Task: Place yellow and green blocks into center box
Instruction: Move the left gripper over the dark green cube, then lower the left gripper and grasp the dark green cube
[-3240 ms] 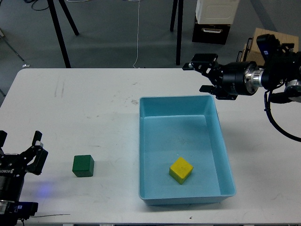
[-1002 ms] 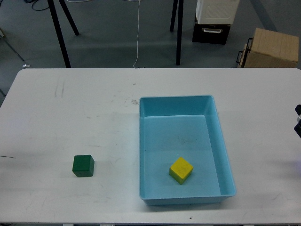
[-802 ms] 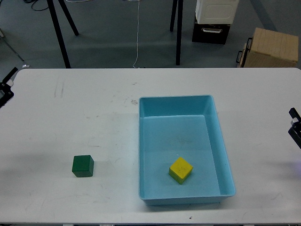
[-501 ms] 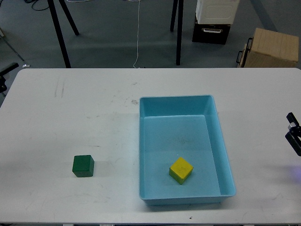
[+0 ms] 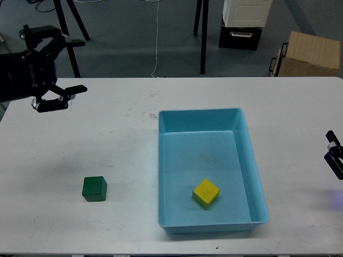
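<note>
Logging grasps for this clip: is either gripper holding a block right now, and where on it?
Nothing is held. The left gripper is open in the air; the green block sits on the table, the yellow block in the blue tray. The right gripper is barely visible.

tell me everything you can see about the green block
The green block is a small dark green cube with plain, matte faces and no markings visible. It sits flat on the white table, left of the blue tray and apart from it. Nothing touches it but the table; the left gripper is well away, toward the table's far edge.
</note>
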Robot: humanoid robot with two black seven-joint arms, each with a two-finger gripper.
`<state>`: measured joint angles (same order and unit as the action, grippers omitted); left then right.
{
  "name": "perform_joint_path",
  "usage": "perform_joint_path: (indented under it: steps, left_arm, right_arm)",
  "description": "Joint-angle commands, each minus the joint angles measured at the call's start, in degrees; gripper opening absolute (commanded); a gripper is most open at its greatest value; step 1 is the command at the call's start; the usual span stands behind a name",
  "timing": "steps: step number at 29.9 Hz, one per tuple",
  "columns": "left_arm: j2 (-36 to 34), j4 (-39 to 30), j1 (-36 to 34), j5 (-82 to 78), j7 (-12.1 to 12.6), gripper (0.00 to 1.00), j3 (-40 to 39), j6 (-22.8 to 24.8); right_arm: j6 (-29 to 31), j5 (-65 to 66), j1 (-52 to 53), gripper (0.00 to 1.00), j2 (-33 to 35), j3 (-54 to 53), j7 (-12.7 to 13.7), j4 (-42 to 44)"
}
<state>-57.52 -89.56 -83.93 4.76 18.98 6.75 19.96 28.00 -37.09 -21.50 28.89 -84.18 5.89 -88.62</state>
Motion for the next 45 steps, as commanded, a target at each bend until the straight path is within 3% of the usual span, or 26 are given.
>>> perform_joint_path:
  steps: [1,9,12,18,25,45]
  left_arm:
    - [7.2,0.0,-11.1,-4.8,-0.1,1.00,15.3,-0.5]
    - [26.4,-4.1,-30.0,-12.0,0.2,1.00,45.6,-2.5]
    - [33.9,-7.4,-35.5,-15.0,-0.1,1.00,52.6,-3.8]
    - [39.0,-7.8,-33.0,-15.0,-0.3,1.00,53.4,-4.5]
    - [38.9,-6.5,-24.9,-15.7,-0.3,1.00,53.8,-8.5]
    - [38.3,-2.4,-17.9,-18.1,-0.3,1.00,54.2,-9.9]
  right_arm:
    - [0.0,0.0,-0.3,0.99,-0.1,0.1,0.0,0.0]
    - [0.0,0.0,-0.7,0.99,-0.1,0.0,0.0,0.2]
    - [0.0,0.0,-0.7,0.99,-0.1,0.2,0.0,0.2]
    - [0.0,0.0,-1.4,0.99,-0.1,0.1,0.0,0.5]
    - [0.0,0.0,-1.8,0.99,-0.1,0.0,0.0,0.8]
    - [0.0,0.0,-2.1,0.99,-0.1,0.0,0.0,0.8]
